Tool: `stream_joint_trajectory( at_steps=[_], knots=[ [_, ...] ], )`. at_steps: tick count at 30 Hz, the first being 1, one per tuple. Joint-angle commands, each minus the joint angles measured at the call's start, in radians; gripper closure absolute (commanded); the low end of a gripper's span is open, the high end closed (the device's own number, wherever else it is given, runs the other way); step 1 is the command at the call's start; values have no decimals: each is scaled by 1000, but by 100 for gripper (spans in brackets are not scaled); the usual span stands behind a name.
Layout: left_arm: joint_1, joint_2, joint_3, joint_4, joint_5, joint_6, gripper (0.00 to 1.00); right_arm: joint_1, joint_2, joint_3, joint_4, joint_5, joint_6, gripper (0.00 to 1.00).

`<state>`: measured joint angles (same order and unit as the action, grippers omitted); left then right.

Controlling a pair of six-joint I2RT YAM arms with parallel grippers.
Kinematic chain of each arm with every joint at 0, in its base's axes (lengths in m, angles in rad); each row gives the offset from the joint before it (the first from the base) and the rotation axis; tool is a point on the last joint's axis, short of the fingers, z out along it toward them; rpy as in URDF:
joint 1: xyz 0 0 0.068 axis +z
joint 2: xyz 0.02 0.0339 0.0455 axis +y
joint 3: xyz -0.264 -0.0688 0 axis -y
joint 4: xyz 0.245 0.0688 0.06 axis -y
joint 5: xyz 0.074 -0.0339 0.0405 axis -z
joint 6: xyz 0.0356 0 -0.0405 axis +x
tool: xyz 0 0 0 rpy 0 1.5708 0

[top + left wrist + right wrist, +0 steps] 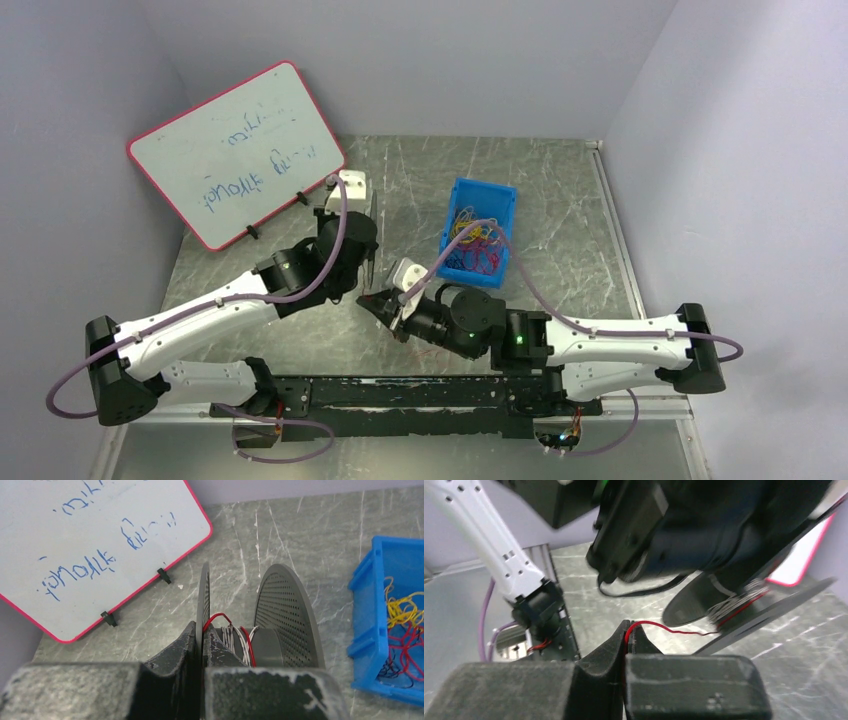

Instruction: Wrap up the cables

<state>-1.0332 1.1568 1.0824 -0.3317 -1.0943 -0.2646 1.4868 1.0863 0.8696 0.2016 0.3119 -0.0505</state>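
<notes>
Tension is what this winding step needs most. Above the counter's [560,200] middle, the left fingers [180,650] are clamped on one thin flange of the spool [285,610]. The right fingers [604,655] are pinched together on the red cable [674,629], which runs from them onto the spool's hub. Hold that short span taut and guide it between the flanges, beside the turns lying there, so no loop goes slack.

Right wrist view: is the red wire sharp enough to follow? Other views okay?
Right wrist: the red wire reads sharp from the right gripper to the spool, but the left arm above is blurred. Left wrist: crisp throughout. Top external: evenly lit, no glare.
</notes>
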Motion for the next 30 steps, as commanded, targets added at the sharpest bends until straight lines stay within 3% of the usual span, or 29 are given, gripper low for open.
stream_joint_trajectory(
  at_steps=[1,10,30],
  knots=[
    [-4,-16,-15,-37,65,-34,93,8,-1,106,-123,140,-145,100],
    [-23,-106,-91,-35,276,17,93,-41,-26,105,-18,308,-346,100],
    [-91,-243,-40,-203,551,118,93,-428,29,86,50,117,-370,100]
  ],
)
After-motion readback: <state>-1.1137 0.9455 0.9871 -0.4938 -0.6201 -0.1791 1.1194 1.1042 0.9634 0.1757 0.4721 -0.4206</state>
